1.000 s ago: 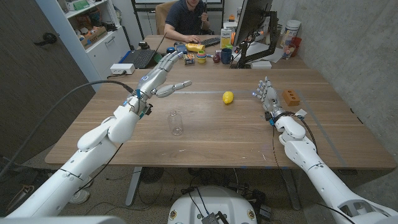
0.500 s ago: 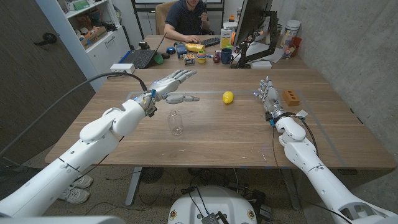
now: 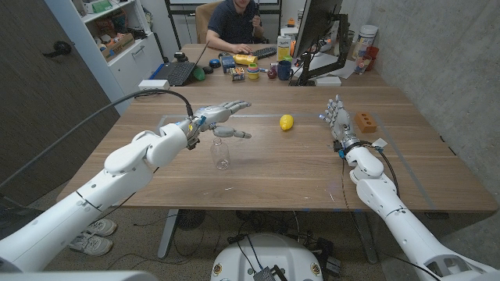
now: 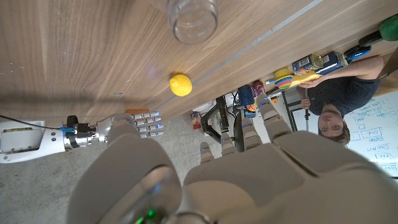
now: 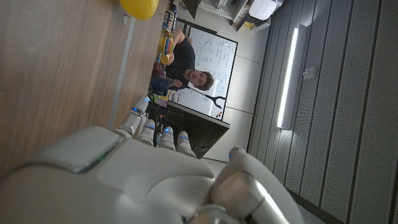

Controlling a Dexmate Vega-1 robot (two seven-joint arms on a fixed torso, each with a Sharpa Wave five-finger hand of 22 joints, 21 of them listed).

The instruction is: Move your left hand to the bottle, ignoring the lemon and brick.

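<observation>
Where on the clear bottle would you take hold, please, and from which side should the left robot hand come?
Grip the bottle around its middle, coming from the robot's left. It stands upright, clear and round, so fingers could probably wrap it. The left robot hand hovers open just beyond it, and the lemon lies on the other side.

Left hand (image 4: 236,180) with fingers spread, clear bottle (image 4: 193,18) on its near side, lemon (image 4: 180,84) nearby.

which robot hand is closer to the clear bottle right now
Left. The left robot hand hovers open just behind the clear bottle, its fingers reaching over it. The right robot hand stands far across the table, next to the brick.
</observation>
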